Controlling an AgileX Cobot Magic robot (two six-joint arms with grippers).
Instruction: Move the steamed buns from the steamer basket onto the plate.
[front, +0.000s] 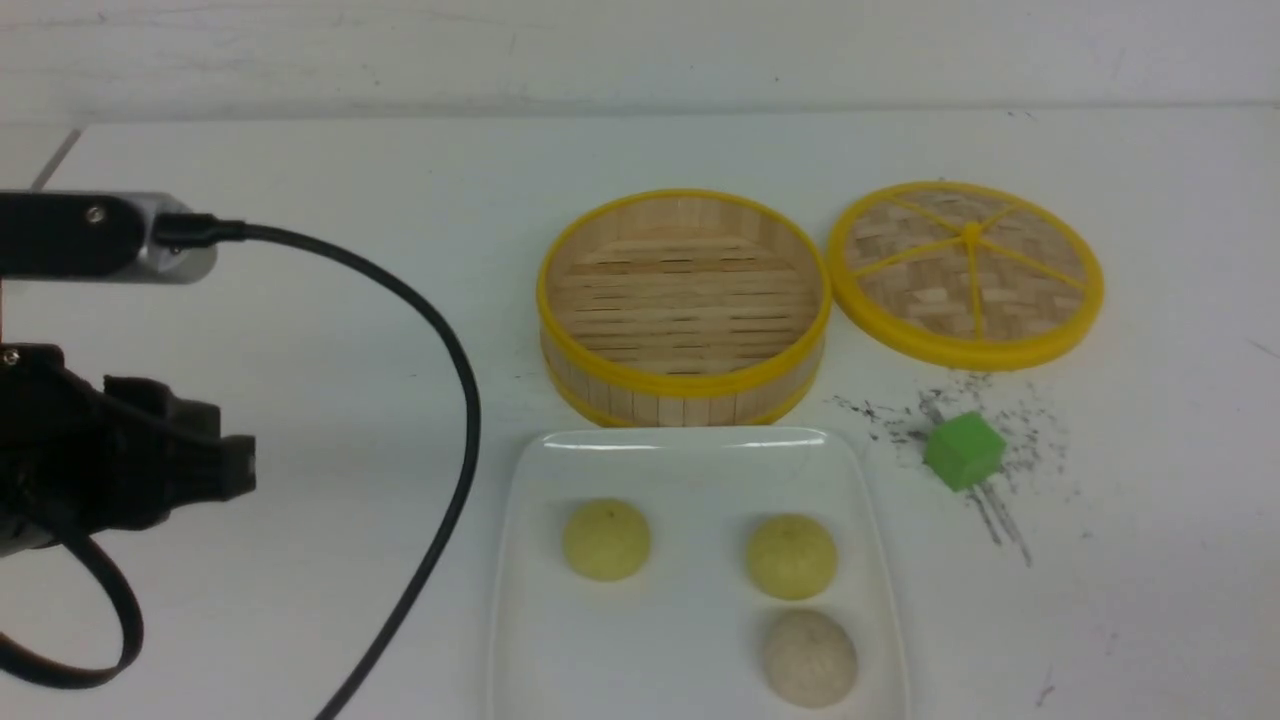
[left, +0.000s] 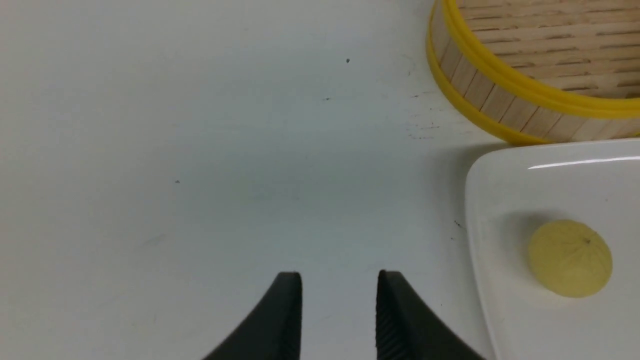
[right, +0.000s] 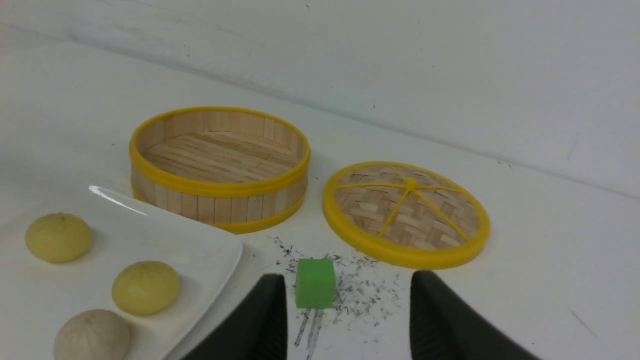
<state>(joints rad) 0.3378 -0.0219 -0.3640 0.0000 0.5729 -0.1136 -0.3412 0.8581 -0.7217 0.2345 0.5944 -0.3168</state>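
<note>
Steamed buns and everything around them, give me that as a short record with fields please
buns on plate: three, two pale yellow, one beige
plate: white, nearer the robot than the basket
steamer basket: no buns inside, uncovered
woven lid: flat on table, right of basket
green cube: on table, right of plate
left jaws: apart, nothing between
right jaws: apart, nothing gripped
transfer: complete

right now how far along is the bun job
Done, by the look of it: all three steamed buns sit on the plate, and the steamer basket shows only its bare slats. In hand: nothing; the left gripper and right gripper are both open with nothing between their fingertips. Left: no bun transfers that I can see.
</note>
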